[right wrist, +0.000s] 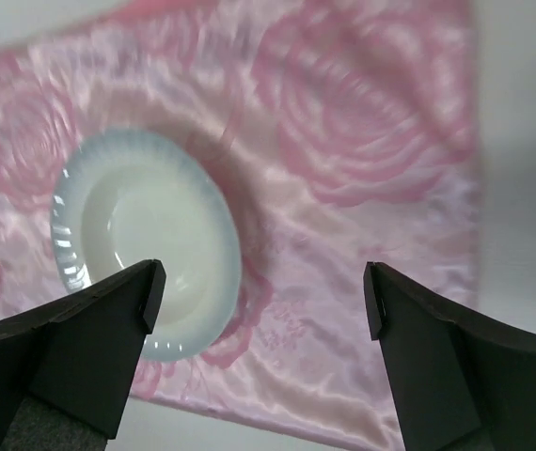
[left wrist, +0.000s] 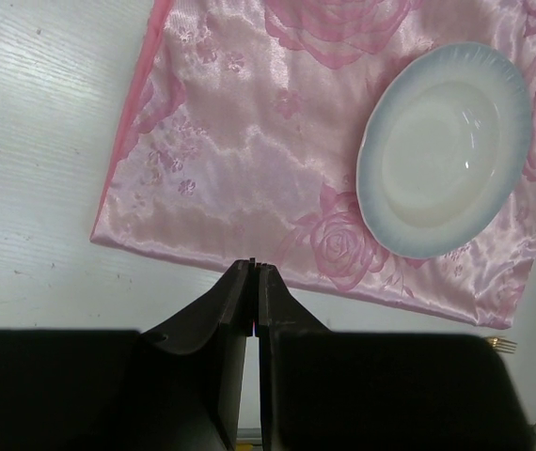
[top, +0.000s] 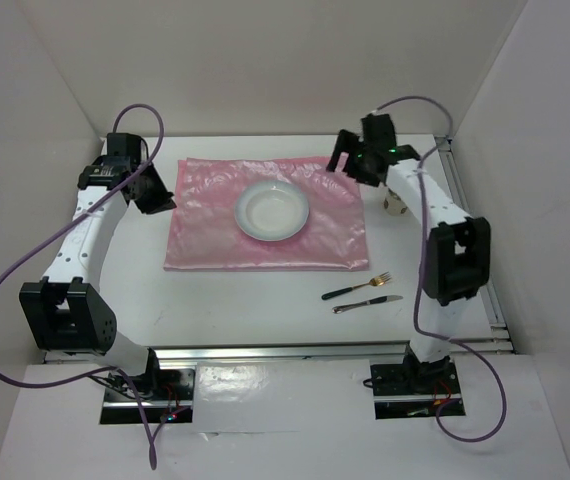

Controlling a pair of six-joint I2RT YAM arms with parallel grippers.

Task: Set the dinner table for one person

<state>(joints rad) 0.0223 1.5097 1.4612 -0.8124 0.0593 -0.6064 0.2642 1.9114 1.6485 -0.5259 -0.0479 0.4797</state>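
The large flat white rectangular surface with metal rails (top: 265,300), which is the dinner table, fills the whole floor of the work cell and carries everything. On its middle, toward the far side, lies a shiny pink rose-patterned cloth (top: 215,225), spread flat, I think as a place mat. A round white shallow plate with a pale blue rim (top: 272,210) sits near the centre of the cloth, where a diner would expect it.

The right claw (right wrist: 263,291) hangs above the cloth beside the plate, its jaws wide and holding nothing. The left claw (left wrist: 254,272) hovers over the near left edge of the cloth, its jaws pressed almost together and empty.

A gold fork with a black handle (top: 358,287) and a silver knife (top: 367,303) lie side by side on the bare surface, off the cloth, near the right arm. They probably wait to be placed beside the plate.
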